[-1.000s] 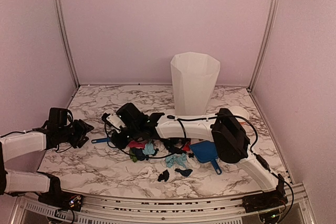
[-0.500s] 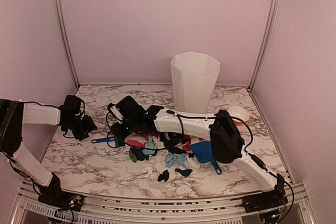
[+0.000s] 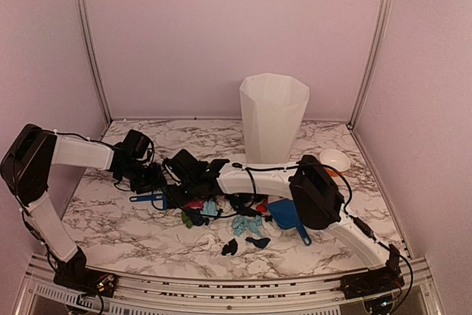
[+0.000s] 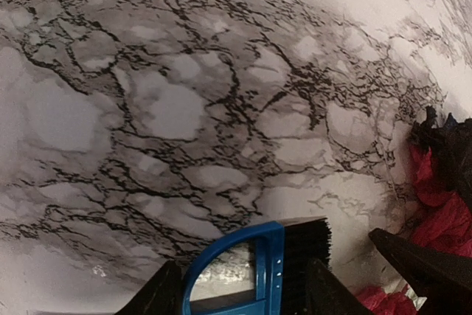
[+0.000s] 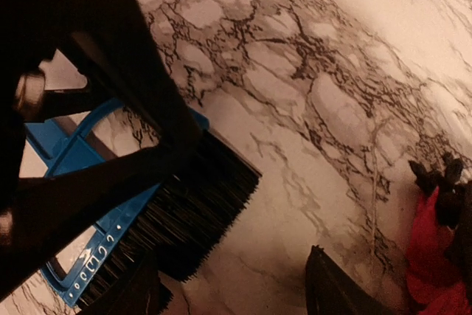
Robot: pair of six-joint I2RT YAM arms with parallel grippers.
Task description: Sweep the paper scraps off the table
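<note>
A blue brush (image 3: 144,198) with black bristles (image 4: 306,254) lies on the marble table (image 3: 125,237), left of the heap of paper scraps (image 3: 234,220). My left gripper (image 3: 153,181) is open, one finger on each side of the brush head (image 4: 254,274). My right gripper (image 3: 178,187) is just right of it, also open. In the right wrist view the bristles (image 5: 195,208) lie by its left finger and bare table fills the gap. Red scraps (image 4: 442,219) (image 5: 435,256) lie close to the right. The blue dustpan (image 3: 286,213) sits at the heap's right side.
A tall white bin (image 3: 273,116) stands at the back centre. A small white bowl (image 3: 335,158) sits to its right. The right arm's long white link (image 3: 258,178) stretches across the scraps. Pink walls close in the table on three sides.
The left arm swung in from the table's left edge to the brush. The right gripper, nearly shut above the table a second ago, has come down and opened beside the brush.
</note>
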